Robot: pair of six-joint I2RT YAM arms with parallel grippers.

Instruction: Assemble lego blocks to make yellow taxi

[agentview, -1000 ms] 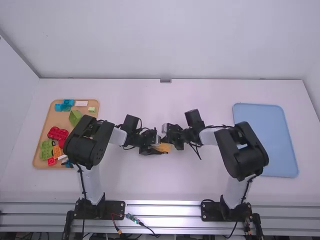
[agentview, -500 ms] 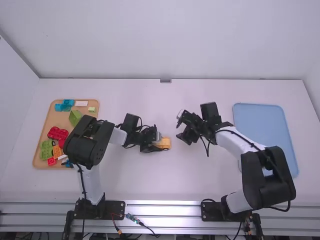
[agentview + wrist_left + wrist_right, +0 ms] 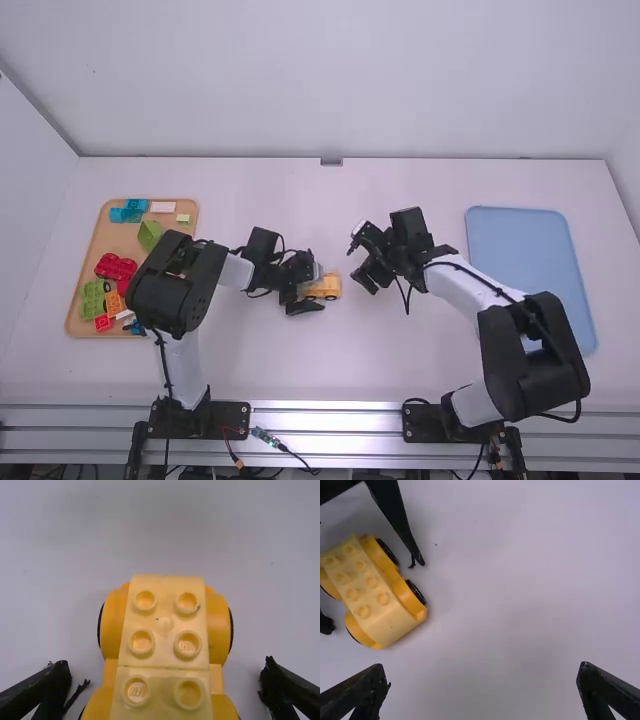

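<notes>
- Taxi of yellow plastic (image 3: pixel 328 289), built from toy bricks and shaped as a long, low car with a pale-yellow studded top, sits on the white table (image 3: pixel 400 360) between the two arms, at the left arm's fingertips.
- The left black two-finger gripper (image 3: pixel 317 287) has its jaws apart, one on each long side of the car; in its wrist view bare table shows between each fingertip and the bodywork, so neither tip touches it there.
- The right black two-finger gripper (image 3: pixel 356 265) stands just beyond the opposite end, its jaws wide apart with nothing between them; in its wrist view the car lies off to one side, clear of both fingers.
- The long axis runs roughly left to right across the table, from one gripper toward the other, in line with the left gripper's reach and between its jaws.
- The smooth end, sloping and without studs, points toward the right gripper; the studded stretch runs back toward the left arm.
- The car is upright, studs up, with black wheels (image 3: pixel 387 551) along its long sides.
- Well apart, beyond the left arm, a tan tray (image 3: pixel 72 322) holds loose bricks: a light-green arch (image 3: pixel 150 235), a red block (image 3: pixel 115 267) and others. A light-blue rectangular tray (image 3: pixel 520 260) lies on the right side of the table.
</notes>
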